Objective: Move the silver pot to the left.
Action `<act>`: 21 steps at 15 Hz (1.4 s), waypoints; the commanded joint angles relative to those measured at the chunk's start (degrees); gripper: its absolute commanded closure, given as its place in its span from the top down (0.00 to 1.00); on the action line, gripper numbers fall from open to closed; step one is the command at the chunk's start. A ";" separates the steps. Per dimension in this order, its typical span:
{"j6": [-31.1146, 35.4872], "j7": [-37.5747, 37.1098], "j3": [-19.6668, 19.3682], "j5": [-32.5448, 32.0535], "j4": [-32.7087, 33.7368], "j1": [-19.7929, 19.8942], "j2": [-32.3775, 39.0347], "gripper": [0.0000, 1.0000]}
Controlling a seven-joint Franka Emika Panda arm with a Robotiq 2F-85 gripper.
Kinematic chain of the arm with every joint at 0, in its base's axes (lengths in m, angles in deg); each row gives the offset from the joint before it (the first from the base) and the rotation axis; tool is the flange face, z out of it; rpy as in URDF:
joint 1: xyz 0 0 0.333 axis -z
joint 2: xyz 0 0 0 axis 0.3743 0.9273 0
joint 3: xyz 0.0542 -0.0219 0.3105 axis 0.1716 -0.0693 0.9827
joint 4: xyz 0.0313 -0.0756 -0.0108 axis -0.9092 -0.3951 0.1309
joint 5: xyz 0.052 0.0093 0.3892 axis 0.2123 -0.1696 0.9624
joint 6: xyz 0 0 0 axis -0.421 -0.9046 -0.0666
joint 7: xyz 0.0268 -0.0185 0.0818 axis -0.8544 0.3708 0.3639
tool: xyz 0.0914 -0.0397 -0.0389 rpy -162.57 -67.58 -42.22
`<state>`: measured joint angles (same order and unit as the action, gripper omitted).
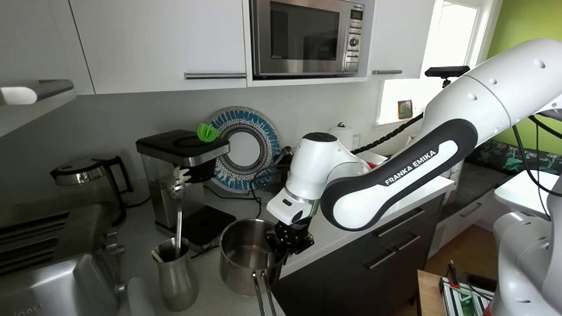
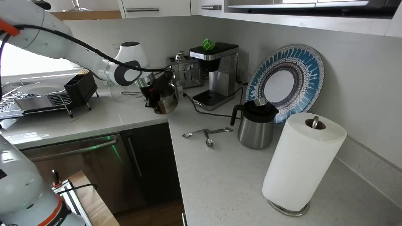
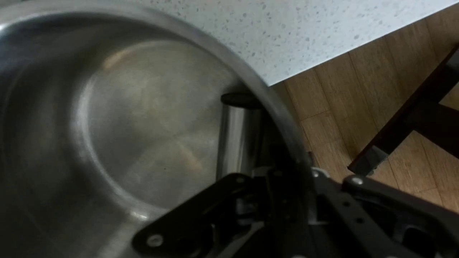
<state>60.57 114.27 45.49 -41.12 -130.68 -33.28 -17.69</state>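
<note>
Straddling the rim with the gripper [image 1: 277,258], seemingly pinching the wall of the silver pot [image 1: 246,261] between fingers. Standing, perhaps hanging, by the inner corner of the counter [image 2: 216,175], beside the steel jug [image 1: 180,281]. Looking gripped; leaving release undone, leftward travel impossible to judge. Pointing its handle [image 2: 131,93] leftward in an exterior view, running longest along it.
</note>
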 commanded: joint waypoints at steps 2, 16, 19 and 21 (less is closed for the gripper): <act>-7.52 9.05 1.05 10.43 3.62 -0.47 1.08 0.01; -8.73 -7.72 3.20 2.22 6.54 2.20 1.41 0.01; -10.72 -9.80 3.20 0.82 9.71 2.52 3.93 0.01; -12.09 -10.00 3.30 0.73 11.59 2.73 5.50 0.01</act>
<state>51.27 105.72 47.95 -39.34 -123.31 -31.56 -14.43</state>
